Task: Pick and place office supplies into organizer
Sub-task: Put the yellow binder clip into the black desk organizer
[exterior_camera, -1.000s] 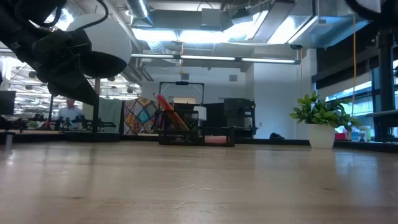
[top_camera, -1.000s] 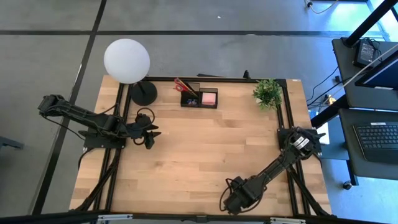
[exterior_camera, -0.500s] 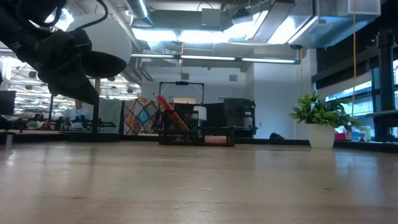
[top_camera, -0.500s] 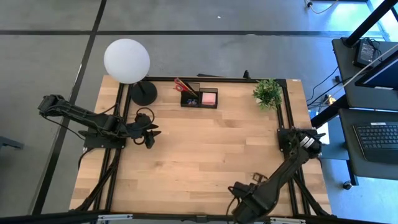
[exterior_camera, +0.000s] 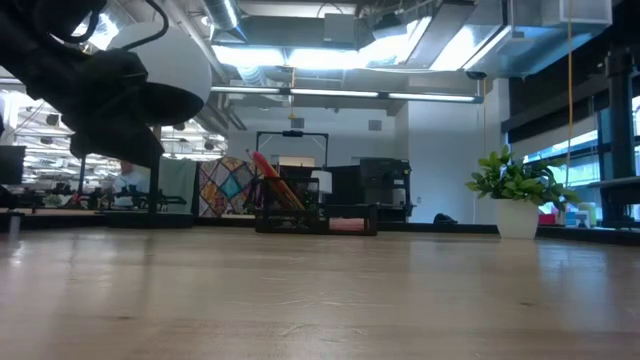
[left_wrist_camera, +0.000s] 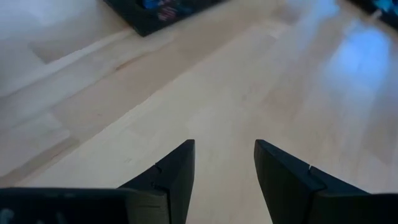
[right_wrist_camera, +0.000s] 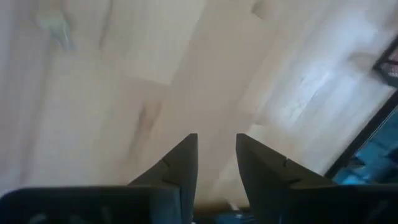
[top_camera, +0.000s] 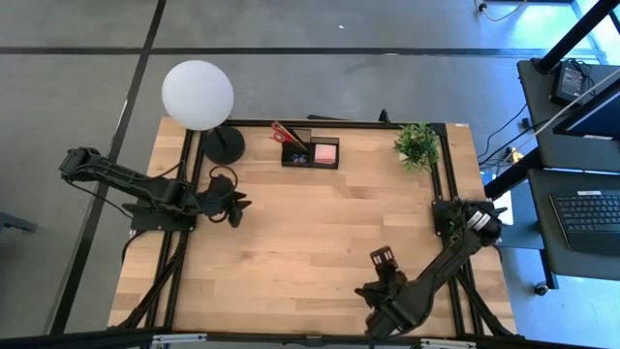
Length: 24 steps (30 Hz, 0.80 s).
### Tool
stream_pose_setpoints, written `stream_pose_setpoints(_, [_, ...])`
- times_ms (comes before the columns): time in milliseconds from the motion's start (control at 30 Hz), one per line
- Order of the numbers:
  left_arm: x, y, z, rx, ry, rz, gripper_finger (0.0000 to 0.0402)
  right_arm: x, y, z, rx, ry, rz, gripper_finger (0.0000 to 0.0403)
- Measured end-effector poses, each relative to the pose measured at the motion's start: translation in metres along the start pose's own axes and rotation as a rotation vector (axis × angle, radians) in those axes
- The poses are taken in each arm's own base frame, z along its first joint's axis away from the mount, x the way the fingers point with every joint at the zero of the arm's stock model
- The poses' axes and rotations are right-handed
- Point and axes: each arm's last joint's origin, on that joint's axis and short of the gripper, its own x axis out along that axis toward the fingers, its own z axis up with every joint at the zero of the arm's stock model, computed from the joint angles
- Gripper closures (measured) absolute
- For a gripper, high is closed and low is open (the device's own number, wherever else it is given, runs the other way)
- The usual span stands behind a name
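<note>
Grey concrete floor (top_camera: 387, 78); bright ceiling lights (exterior_camera: 330, 58).

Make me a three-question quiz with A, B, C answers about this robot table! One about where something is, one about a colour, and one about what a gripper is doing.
1. Where is the organizer?
A. at the table's far edge, between the lamp and the plant
B. in the table's middle
C. under the right arm

2. What colour is the sticky-note pad?
A. green
B. pink
C. yellow

3. What is the left gripper doing?
A. holding scissors
B. gripping a pen
C. open, holding nothing

Answers: 1 A, the high view shows it there. 2 B, it shows pink inside the organizer. 3 C, only bare wood shows between its fingers.
</note>
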Motion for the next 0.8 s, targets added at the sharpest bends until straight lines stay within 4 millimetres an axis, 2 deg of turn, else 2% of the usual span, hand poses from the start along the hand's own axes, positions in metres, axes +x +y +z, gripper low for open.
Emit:
stream_pose_setpoints(100, [0.000,0.000,0.001,-0.062,-0.020,0.016,0.0242,0.005,0.003,-0.009,-0.054,-0.035,0.011,0.0289])
stream_pose_setpoints(200, [0.000,0.000,0.001,-0.098,-0.023,0.018,0.0242,0.002,0.001,-0.027,-0.056,-0.110,0.039,0.0289])
stream_pose_setpoints(367, [0.000,0.001,0.001,-0.099,-0.023,0.018,0.0242,-0.008,-0.015,-0.069,0.084,-0.275,0.123,0.0289])
stream_pose_setpoints(467, [0.000,0.001,0.001,-0.098,-0.023,0.018,0.0242,-0.008,-0.021,-0.084,0.189,-0.376,0.194,0.0289])
stream_pose_setpoints(567, [0.000,0.001,0.001,-0.079,-0.021,0.019,0.0242,-0.002,-0.020,-0.086,0.209,-0.457,0.271,0.0289])
stream_pose_setpoints(800, [0.000,0.001,0.001,-0.062,-0.021,0.019,0.0242,0.021,0.000,-0.069,0.143,-0.561,0.373,0.0283])
